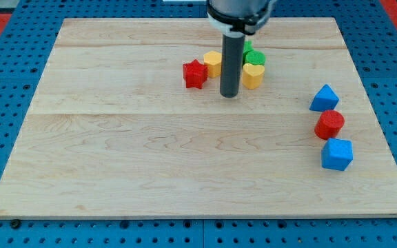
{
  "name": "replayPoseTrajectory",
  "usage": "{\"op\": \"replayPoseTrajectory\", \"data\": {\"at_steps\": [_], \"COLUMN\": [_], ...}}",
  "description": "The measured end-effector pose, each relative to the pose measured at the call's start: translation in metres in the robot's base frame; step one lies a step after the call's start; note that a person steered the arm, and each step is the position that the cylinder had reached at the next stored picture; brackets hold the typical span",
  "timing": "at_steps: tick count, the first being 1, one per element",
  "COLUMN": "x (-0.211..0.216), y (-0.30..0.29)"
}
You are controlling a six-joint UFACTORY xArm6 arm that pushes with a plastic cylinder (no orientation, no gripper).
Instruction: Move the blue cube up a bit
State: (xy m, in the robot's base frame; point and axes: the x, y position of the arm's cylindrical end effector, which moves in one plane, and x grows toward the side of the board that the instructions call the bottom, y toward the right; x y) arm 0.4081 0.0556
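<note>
A: Blue cube (337, 153) — where does it sit?

B: Near the wooden board's (116, 151) right edge, lowest of a column of three. Just above it is a red cylinder (329, 124), and above that a blue triangular block (324, 98).

A: So two blue blocks. How many reds?

B: Two: the cylinder, and a red star-like block (194, 74) up near the top middle.

A: What else is clustered there?

B: Two yellow blocks, one (213, 63) left of the rod and a heart-shaped one (253, 75) right of it, plus green (254, 55) behind; I can't tell whether that is one block or two.

A: And the tool?

B: My tip (229, 94) rests between the red star and the yellow heart, well apart from the blue cube. It is a bare rod, holding nothing.
</note>
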Motion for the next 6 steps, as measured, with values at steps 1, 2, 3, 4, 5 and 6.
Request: {"op": "replayPoseTrajectory", "data": {"at_steps": [1,2,3,4,5,6], "x": [0.025,0.063,0.110,0.152,0.180,0.188], "y": [0.021,0.024,0.033,0.053,0.083,0.119]}}
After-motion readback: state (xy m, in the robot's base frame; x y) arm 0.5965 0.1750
